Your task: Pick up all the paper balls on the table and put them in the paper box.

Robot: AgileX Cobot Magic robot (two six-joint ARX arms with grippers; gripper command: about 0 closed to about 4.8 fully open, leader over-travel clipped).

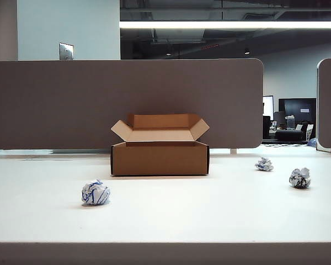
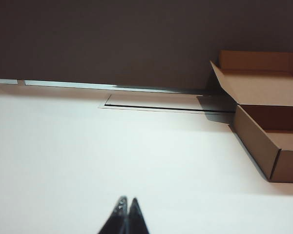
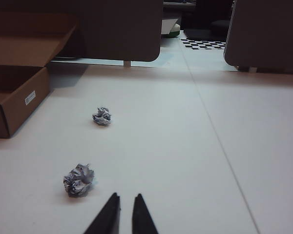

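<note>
Exterior view: low brown cardboard paper box [image 1: 160, 158] sits centre of the broad white table [image 1: 171, 221], all four flaps open, back flap standing up against the grey-brown divider panel [image 1: 127, 102]. Nothing visible inside it from here.

Three crumpled white paper balls with blue/dark ink marks, all on the tabletop, none in the box:
- left ball [image 1: 95, 192] at roughly 7 o'clock from the box, near the front, well apart from it.
- middle ball [image 1: 264, 164] at about 3 o'clock from the box, well clear of its right wall.
- right ball [image 1: 300, 178] at about 4 o'clock from the box, further out and nearer the front than the middle one, near it but not touching.

No arm shows in the exterior view.

Left gripper [image 2: 125, 217]: black fingertips pressed together, nothing between them, above bare table. Box [image 2: 263, 141] off to one side, well apart; a thin rectangular cut-out seam [image 2: 156, 103] in the tabletop runs along the foot of the divider.

Right gripper [image 3: 125, 214]: black fingers with a narrow gap between them, nothing in it. Nearest ball [image 3: 79, 180] lies on the table well beyond and below the tips, not touching. Second ball [image 3: 102, 116] further out, between that one and the divider. Box corner [image 3: 19, 100] at the edge of the view, white label on its side wall.
</note>
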